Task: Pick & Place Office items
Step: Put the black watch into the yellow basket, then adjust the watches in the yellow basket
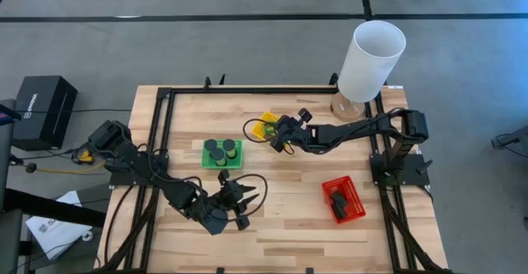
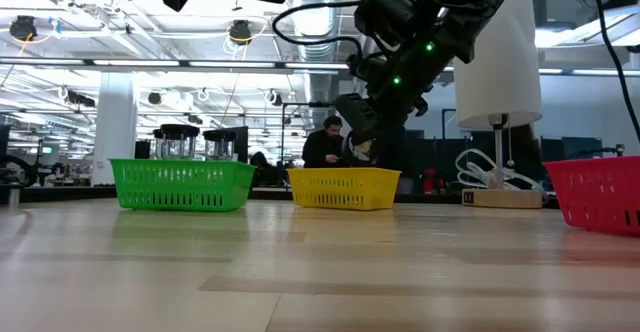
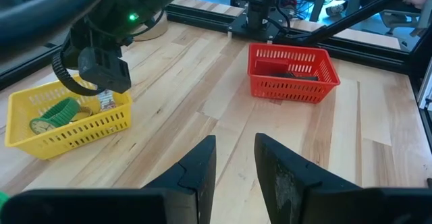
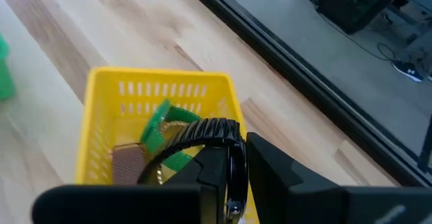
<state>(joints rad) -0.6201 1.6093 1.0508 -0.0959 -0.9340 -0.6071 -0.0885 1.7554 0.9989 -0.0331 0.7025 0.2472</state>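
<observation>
Your right gripper [image 4: 237,166] pinches a dark ring [image 4: 196,140] just above the yellow tray [image 4: 101,109], which holds a green ring [image 4: 162,126]. Your left gripper [image 3: 234,166], slightly spread, waits over the middle of the table.

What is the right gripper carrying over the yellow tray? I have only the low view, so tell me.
Observer: The right gripper is shut on a dark band, above the yellow tray.
Operator: Now report the left gripper; my view cuts it off at the top.
Observer: The left gripper is open and holds nothing, above the middle of the wooden table.
</observation>
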